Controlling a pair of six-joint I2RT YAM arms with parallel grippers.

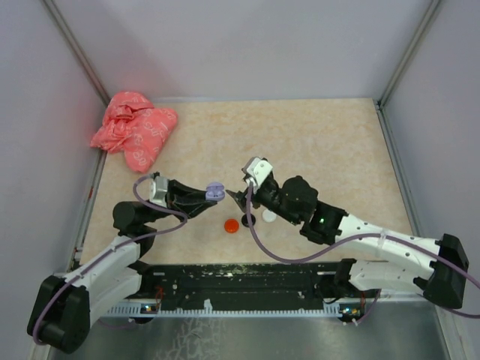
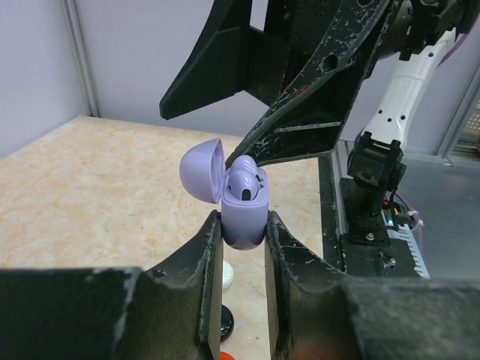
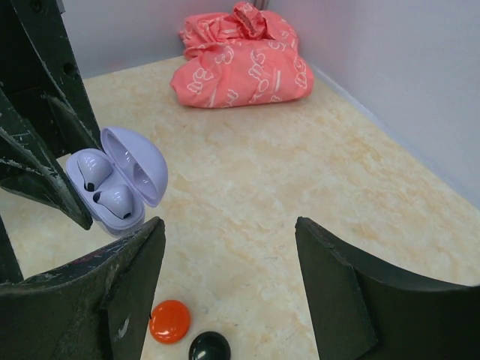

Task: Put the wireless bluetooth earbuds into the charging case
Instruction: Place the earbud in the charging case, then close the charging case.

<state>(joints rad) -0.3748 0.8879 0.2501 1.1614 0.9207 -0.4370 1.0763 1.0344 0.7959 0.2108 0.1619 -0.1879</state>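
The lilac charging case (image 2: pixel 244 214) is held above the table with its lid (image 2: pixel 201 171) swung open, and my left gripper (image 2: pixel 244 232) is shut on its lower body. Two lilac earbuds (image 3: pixel 116 199) sit side by side in its wells. In the top view the charging case (image 1: pixel 215 190) hangs between the two arms' tips. My right gripper (image 3: pixel 229 240) stands open and empty just right of the charging case (image 3: pixel 112 187), its left finger close beside it without touching.
Three small round discs lie on the table below the grippers: orange-red (image 1: pixel 232 225), black (image 1: pixel 248 220) and white (image 1: pixel 268 216). A crumpled pink bag (image 1: pixel 135 129) rests at the back left. Walls enclose the table's left, right and far sides.
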